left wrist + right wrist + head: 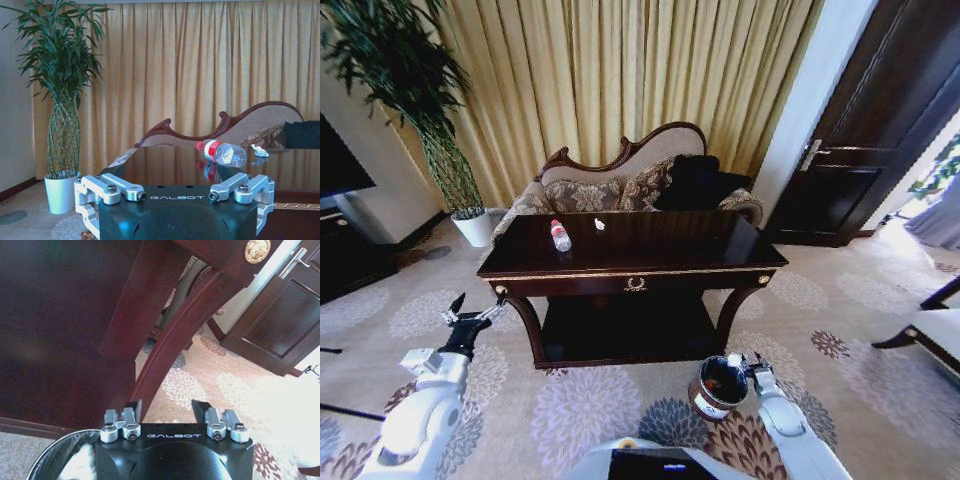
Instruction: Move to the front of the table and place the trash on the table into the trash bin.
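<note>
The dark glossy table (660,245) with gold trim stands straight ahead. On its left part a clear bottle (560,236) with a red cap lies on its side, and a white paper scrap (600,224) sits to the right of it. My left gripper (475,308) hovers open, short of the table's left front corner. The left wrist view looks over that gripper (177,196) across the tabletop (165,170) at the bottle (222,152) and the scrap (260,150). The brown trash bin (715,392) stands on the carpet by the right front leg. My right gripper (752,362) is open just beside the bin's rim (50,460).
A carved sofa (620,185) with dark cushions stands behind the table before yellow curtains. A tall plant in a white pot (473,228) is at the back left, a dark cabinet (345,250) at the left and a dark door (865,150) at the right. Patterned carpet lies open in front.
</note>
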